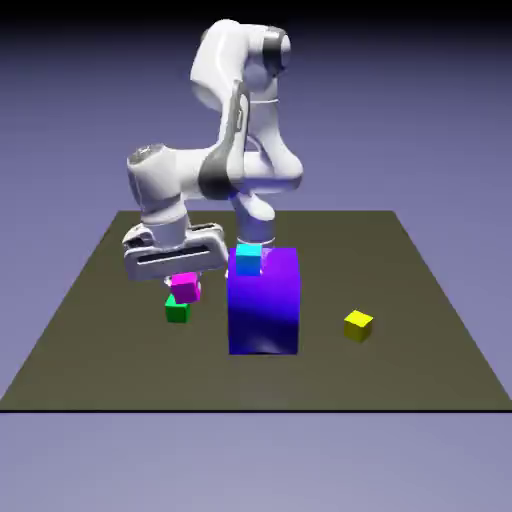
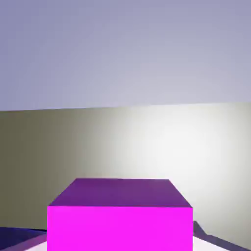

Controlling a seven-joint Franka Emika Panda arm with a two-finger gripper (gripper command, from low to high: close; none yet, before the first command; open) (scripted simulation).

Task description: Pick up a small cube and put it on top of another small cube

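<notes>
Magenta cube (image 1: 185, 287) clamped in end effector (image 1: 184, 283), above green cube (image 1: 177, 311).

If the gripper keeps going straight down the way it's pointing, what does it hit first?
Most likely the green cube. The gripper is shut on the magenta cube, which hangs just above the green one in the exterior view, so that cube would land on it first. Exact alignment in depth is unclear.

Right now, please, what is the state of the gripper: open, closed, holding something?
Gripper: closed on the pink cube, which shows large between the fingers in the hand view.
</notes>
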